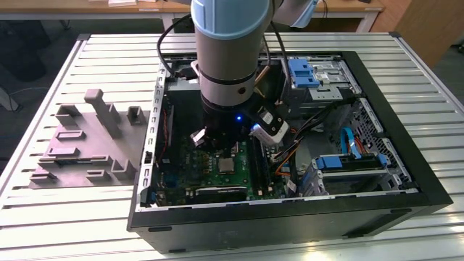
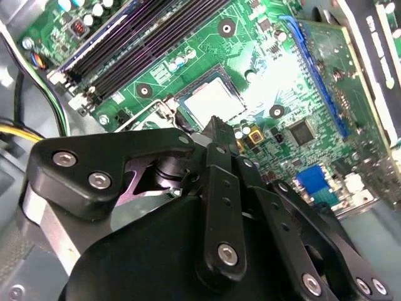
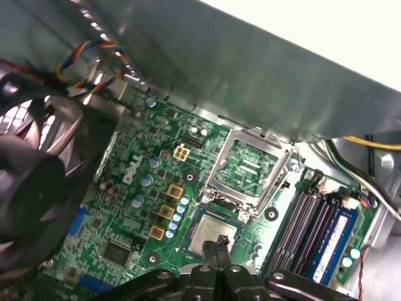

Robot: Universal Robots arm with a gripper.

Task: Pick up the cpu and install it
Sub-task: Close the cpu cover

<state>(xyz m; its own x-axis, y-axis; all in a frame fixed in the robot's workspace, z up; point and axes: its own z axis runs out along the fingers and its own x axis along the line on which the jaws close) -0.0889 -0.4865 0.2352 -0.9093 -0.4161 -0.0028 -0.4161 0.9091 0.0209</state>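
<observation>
Silvery-grey square cpu (image 3: 212, 231) lies seated on the green motherboard (image 3: 125, 213) (placement seems done); black gripper (image 3: 220, 243), fingers pinched together empty, hovers at its edge. Any move must clear the open metal frame (image 3: 250, 164).

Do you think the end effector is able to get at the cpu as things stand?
Probably yes: the end effector hangs right above the cpu, the socket's hinged frame is swung open beside it, and nothing lies between them.

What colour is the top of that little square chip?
Silvery-grey; the cpu shows best in the first wrist view.
</observation>
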